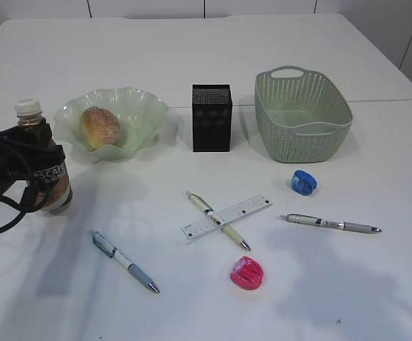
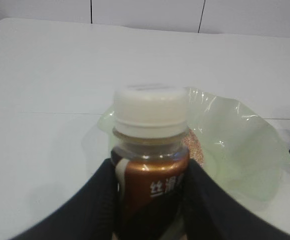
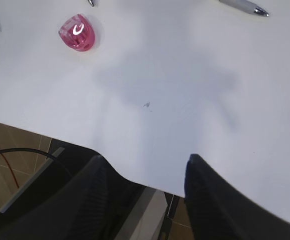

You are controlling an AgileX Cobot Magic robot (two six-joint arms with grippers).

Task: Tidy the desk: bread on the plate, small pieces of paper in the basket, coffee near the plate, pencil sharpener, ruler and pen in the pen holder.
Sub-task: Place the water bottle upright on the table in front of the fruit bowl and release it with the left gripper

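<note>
1. Worktop (image 1: 213, 57): large white surface on which all items are carried.
2. Basket (image 1: 332, 135): set toward the far right, seen empty; no paper wads can be made out anywhere.
3. Plate (image 1: 145, 114): placed toward the far left; the bread (image 1: 99, 126) is already laid in it, so that step is judged done.
4. Pen holder (image 1: 212, 118): stood upright between plate and basket, with nothing seen protruding.
5. Coffee (image 1: 44, 160): held upright near the left edge, just in front of the plate, flanked closely by the fingers of the left end effector (image 2: 150, 200); whether it is clamped or just let go cannot be told. The spot fits "near the plate".
6. Right end effector (image 3: 142, 175): held apart and empty at the near right edge, presumably parked.
7. Ruler (image 1: 227, 217): laid mid-worktop, crossed with a pen (image 1: 217, 219); two further pens lie toward the near left (image 1: 124, 261) and the right (image 1: 330, 224).
8. Sharpeners: blue (image 1: 303, 182) near the basket, pink (image 1: 247, 273) near the front edge. All stationery is judged still to be stowed.
</note>
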